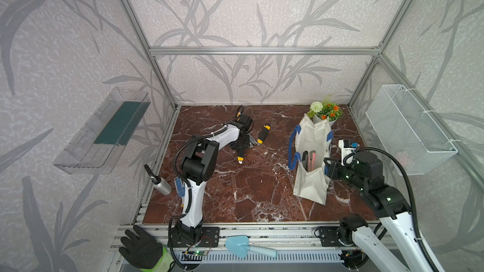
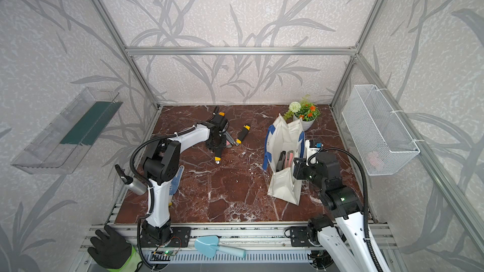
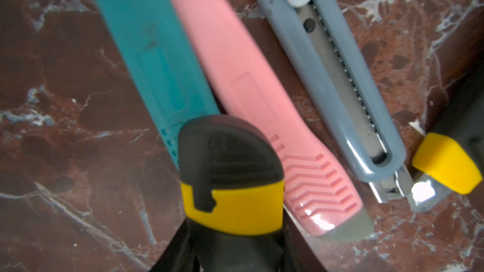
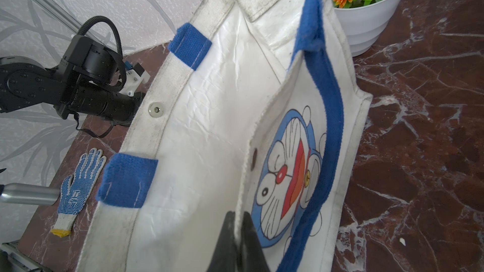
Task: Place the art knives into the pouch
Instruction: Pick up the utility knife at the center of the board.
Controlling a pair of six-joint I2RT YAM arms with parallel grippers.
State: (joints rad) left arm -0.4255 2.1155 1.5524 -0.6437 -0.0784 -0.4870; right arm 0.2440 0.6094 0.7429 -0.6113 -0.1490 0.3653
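Two arms busy: left at the knives, right on the pouch.
Black-and-yellow art knife (image 3: 230,174) sits between left gripper (image 3: 231,239) fingers, which flank it; gripped or not, can't tell. Teal knife (image 3: 154,56), pink knife (image 3: 235,74), grey knife (image 3: 322,69) just beside. Right gripper (image 4: 238,223) pinched tight on pouch (image 1: 310,187) rim, well apart. Red marble tabletop (image 1: 248,192), leaf-print walls (image 1: 235,9). Left arm (image 1: 225,133) reaches far, wrist down.

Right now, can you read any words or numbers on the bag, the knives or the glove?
Nothing reads clearly.
On the glove: a small white mark, too blurred.
On the black-and-yellow knife: raised marks, too blurred.
On the pouch: only a cartoon cat, no words.
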